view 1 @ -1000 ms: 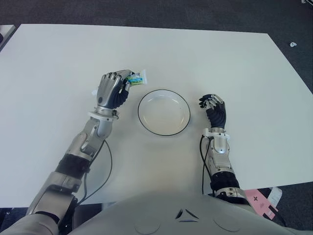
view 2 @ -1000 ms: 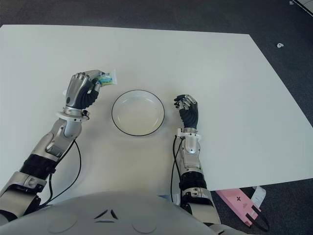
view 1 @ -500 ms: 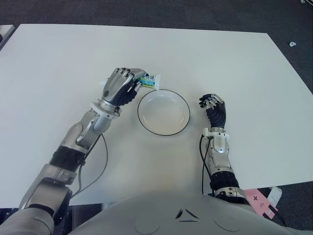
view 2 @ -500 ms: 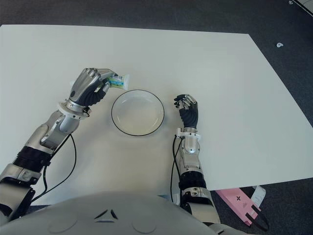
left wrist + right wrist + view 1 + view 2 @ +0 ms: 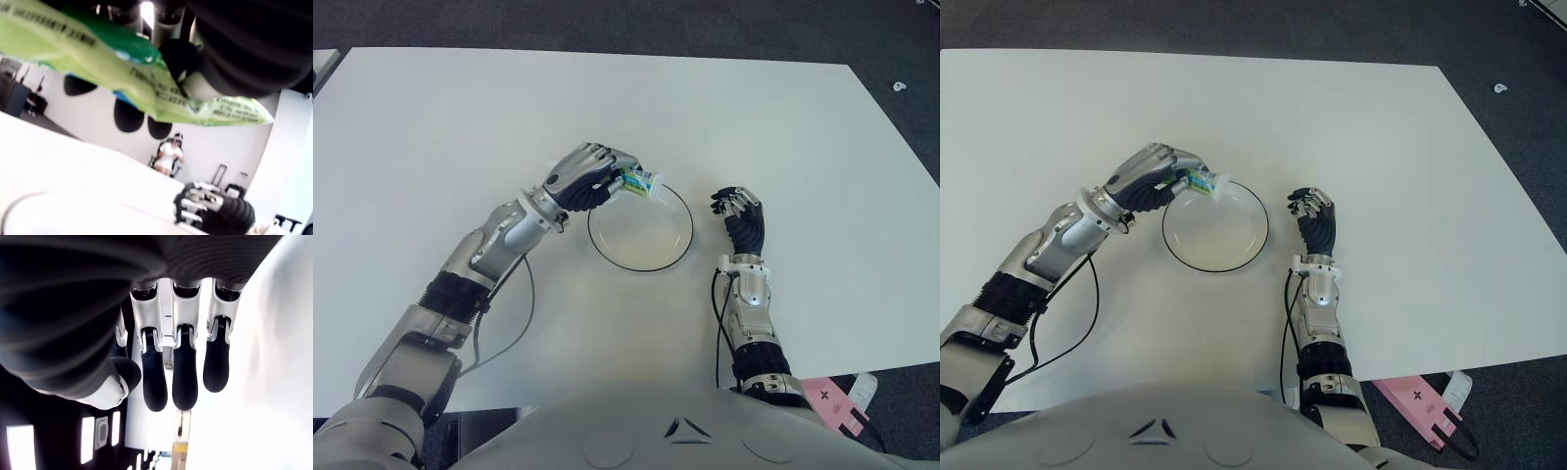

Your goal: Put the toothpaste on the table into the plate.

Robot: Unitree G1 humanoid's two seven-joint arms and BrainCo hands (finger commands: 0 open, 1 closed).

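- While the left hand (image 5: 590, 178) has its fingers curled around the toothpaste (image 5: 637, 182), the tube hangs over the far rim of the plate (image 5: 672, 251), flat sealed end pointing to the right; it has not been set down.
- You should expect the tube to be light and soft, judging by its small size and the crinkled film seen in the left wrist view (image 5: 146, 83). It will likely dent under squeeze and may slide on its glossy printed skin.
- Your firmest hold is probably around the middle of the body, where the tube looks fuller; the flat crimped tail would fold.
- The tube is green, blue and white with small print, and its flat sealed end is white.
- The plate is round, shallow and white with a thin dark rim; it looks glazed and hard, so a dropped tube could skid or bounce a little.
- The table (image 5: 431, 127) is flat, matte and white.
- Your right hand (image 5: 740, 217) shows just right of the plate, fingers loosely bent and holding nothing.
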